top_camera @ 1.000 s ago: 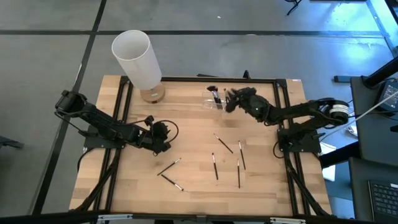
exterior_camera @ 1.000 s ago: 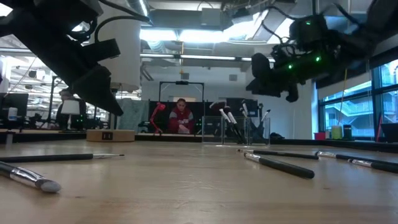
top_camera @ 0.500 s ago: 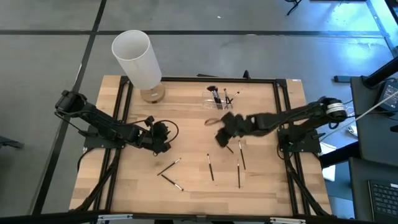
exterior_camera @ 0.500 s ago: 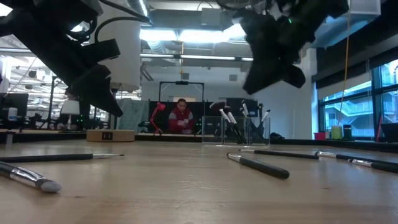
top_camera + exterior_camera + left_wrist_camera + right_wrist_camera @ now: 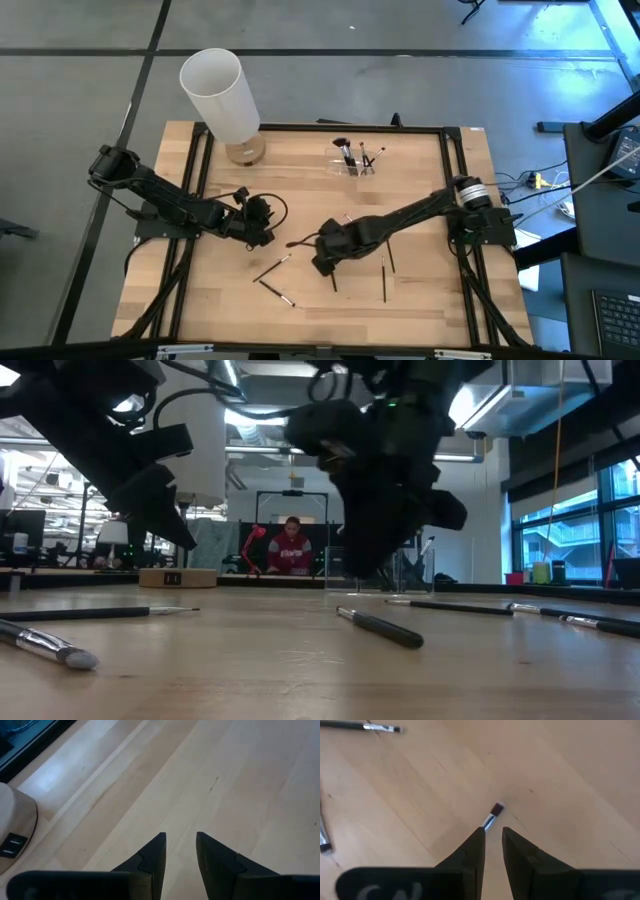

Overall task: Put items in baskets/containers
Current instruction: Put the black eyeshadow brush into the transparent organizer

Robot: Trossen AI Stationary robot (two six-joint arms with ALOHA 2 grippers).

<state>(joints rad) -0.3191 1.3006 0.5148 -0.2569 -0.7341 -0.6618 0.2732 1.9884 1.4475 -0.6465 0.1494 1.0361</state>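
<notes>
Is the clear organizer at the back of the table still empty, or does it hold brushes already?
Not empty: several brushes stand upright in the clear organizer.

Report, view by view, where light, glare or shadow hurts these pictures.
Low view: ceiling lights backlight the right arm into a silhouette. High view: blue glare on the floor. Left wrist view: pale sheen on the table. Right wrist view: flat light, the brush at the right gripper casts no hard shadow.

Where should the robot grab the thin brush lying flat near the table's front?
Probably the middle of the brush handle, coming straight down and pinching across it. It lies flat on the table, too thin to catch from the side, with bare wood on both sides.
</notes>
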